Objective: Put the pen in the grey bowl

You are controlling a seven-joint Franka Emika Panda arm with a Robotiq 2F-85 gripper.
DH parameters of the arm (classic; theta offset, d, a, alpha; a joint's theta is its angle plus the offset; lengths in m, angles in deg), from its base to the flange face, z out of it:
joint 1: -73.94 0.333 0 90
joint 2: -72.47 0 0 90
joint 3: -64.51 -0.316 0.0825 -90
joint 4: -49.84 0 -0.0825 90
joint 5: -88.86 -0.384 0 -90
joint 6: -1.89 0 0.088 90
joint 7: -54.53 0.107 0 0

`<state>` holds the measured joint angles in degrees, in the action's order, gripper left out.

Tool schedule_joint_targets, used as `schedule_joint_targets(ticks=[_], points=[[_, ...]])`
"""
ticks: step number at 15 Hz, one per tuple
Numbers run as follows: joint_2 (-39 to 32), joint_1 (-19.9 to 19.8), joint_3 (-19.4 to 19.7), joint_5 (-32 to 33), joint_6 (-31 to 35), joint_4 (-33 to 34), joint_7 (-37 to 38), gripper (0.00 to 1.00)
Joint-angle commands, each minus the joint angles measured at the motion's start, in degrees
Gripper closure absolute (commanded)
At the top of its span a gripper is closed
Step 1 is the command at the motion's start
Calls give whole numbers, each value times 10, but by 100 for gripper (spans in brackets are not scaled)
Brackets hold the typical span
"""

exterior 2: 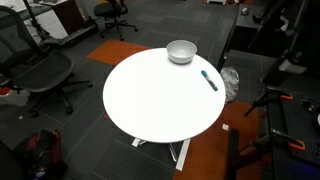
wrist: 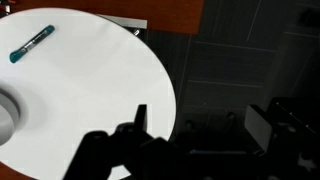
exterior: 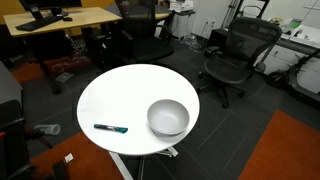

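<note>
The pen, dark with a blue-teal section, lies flat on the round white table, next to the grey bowl. In an exterior view the pen lies near the table's edge, just beside the bowl. In the wrist view the pen is at the top left and the bowl's rim is at the left edge. My gripper is open and empty. It is high above the table's edge, well away from the pen. It does not show clearly in the exterior views.
Black office chairs stand around the table. A wooden desk is at the back. Dark floor lies under the table, orange carpet patches beyond its edge. Black stands are near the pen side.
</note>
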<state>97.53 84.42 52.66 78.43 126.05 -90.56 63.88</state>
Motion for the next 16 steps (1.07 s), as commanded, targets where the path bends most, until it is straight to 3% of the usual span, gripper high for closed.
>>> schedule_joint_targets(ticks=[1,9,16], points=[[0,2,2,1,-1,1,1,0],[3,-9,4,7,12,-9,14,0],[22,-66,17,44,62,-50,78,0]])
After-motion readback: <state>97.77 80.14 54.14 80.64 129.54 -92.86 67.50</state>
